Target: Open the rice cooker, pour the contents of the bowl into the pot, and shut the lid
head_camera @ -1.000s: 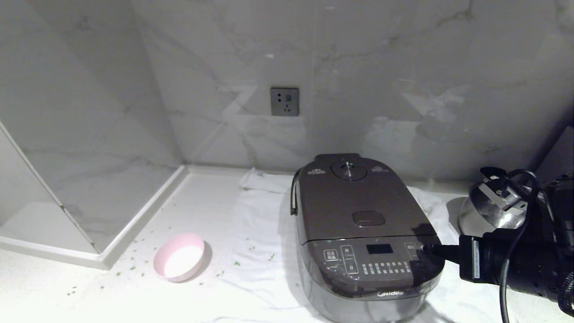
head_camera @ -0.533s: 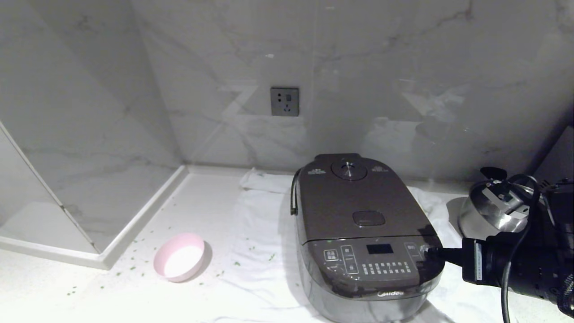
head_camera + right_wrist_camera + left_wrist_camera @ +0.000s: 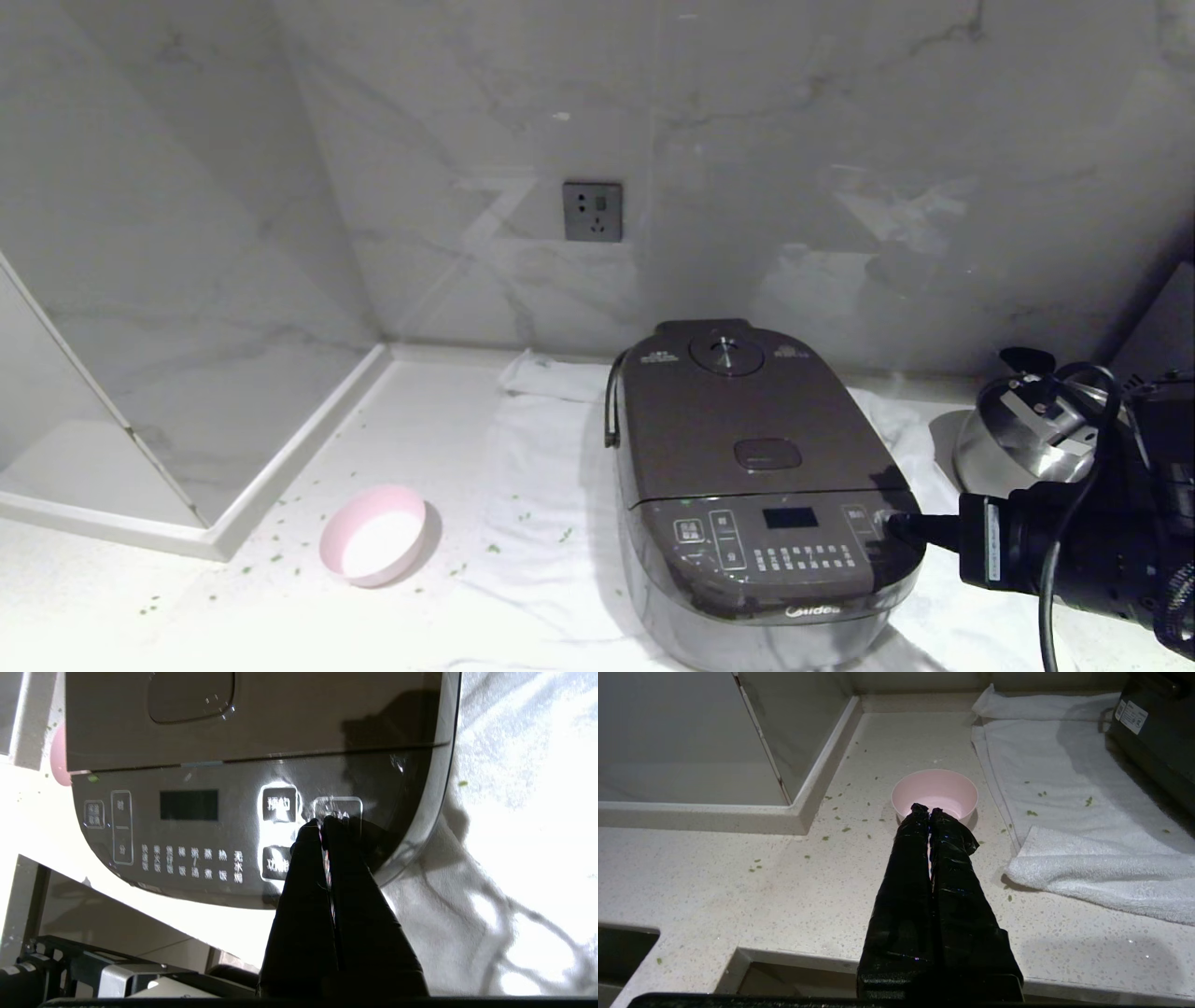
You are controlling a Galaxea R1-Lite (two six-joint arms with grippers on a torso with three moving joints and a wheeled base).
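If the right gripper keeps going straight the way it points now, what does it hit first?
Most likely the rice cooker: the shut right gripper points at the right end of its front button panel, tips at or nearly on a button; contact cannot be confirmed.

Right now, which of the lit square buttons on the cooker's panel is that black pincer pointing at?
The right gripper, shut, has its tips at the outermost lit button, by the rice cooker's rounded corner; the two stacked lit buttons sit beside it, nearer the display.

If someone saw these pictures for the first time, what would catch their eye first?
The dark brown rice cooker, lid shut, sits on a white towel mid-counter. The right gripper, fingers together, points at its button panel. Left of the towel stands an emptied pink bowl amid scattered green bits.
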